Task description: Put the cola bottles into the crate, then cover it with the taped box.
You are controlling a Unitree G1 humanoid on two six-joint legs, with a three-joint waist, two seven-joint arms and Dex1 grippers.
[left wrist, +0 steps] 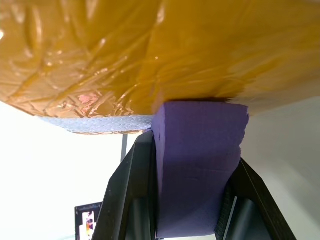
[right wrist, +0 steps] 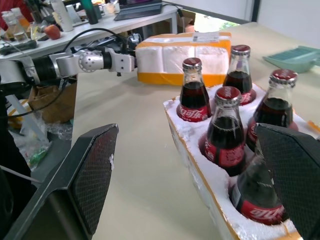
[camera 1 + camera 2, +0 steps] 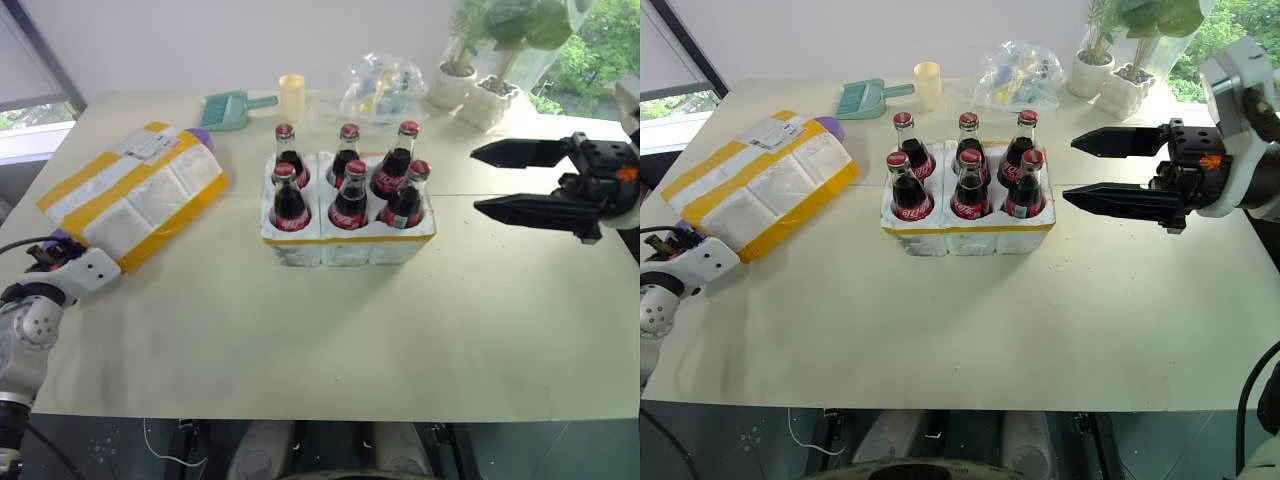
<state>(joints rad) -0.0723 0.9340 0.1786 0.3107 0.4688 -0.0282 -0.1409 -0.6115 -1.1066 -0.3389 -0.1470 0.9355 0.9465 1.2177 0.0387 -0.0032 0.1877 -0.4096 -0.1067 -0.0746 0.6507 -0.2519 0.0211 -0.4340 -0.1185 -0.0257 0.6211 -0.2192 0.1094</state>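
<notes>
Cream table (image 3: 300, 340): six bottles (image 3: 349, 186) stand in the crate (image 3: 347, 238), just left of the right gripper (image 3: 492, 178), jaws wide apart and empty. Left gripper (image 1: 192, 200) is clamped on a purple block (image 1: 197, 165) beneath the taped box (image 3: 135, 190).

Six cola bottles (image 3: 349, 180) with red caps and red labels stand upright, one in each well of the crate (image 3: 345, 243), a low white foam block banded in yellow tape at mid-tabletop. The taped box (image 3: 135, 192), white foam with broad yellow stripes and a shipping label, lies tilted well to the crate's left, resting on the surface
</notes>
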